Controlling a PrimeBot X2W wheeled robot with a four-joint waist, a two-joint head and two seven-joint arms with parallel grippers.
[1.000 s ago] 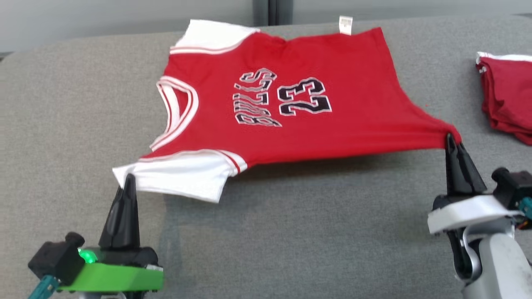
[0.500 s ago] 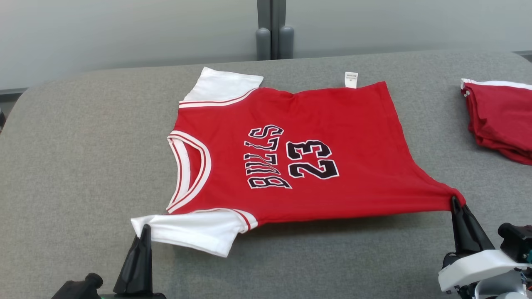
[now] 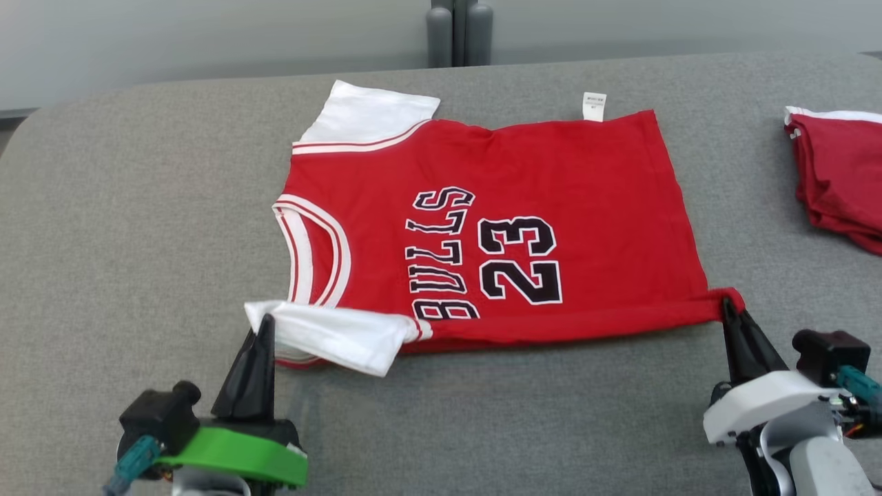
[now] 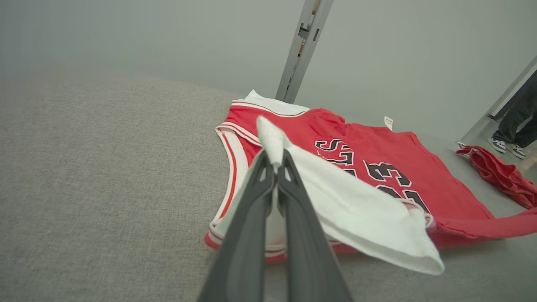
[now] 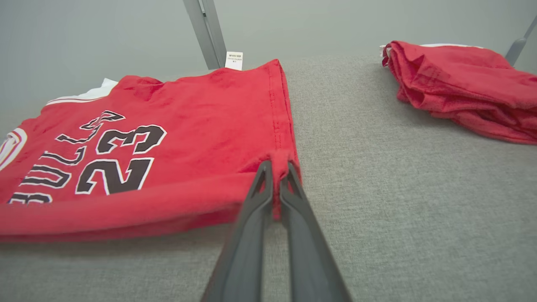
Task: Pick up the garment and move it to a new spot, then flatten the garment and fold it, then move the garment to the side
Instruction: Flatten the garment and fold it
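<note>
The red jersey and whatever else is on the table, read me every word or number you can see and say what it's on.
"BULLS": black, white-edged letters on the chest of the red jersey; the folded near edge covers part of the B.
"23": beside it on the same chest.
White tag at the jersey's far edge: print too small to read.
Other red garment: no text seen.

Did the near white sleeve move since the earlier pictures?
Yes. Held by the left gripper, the sleeve went away from the robot: it now overlaps the collar at its near end, uncovered before.
</note>
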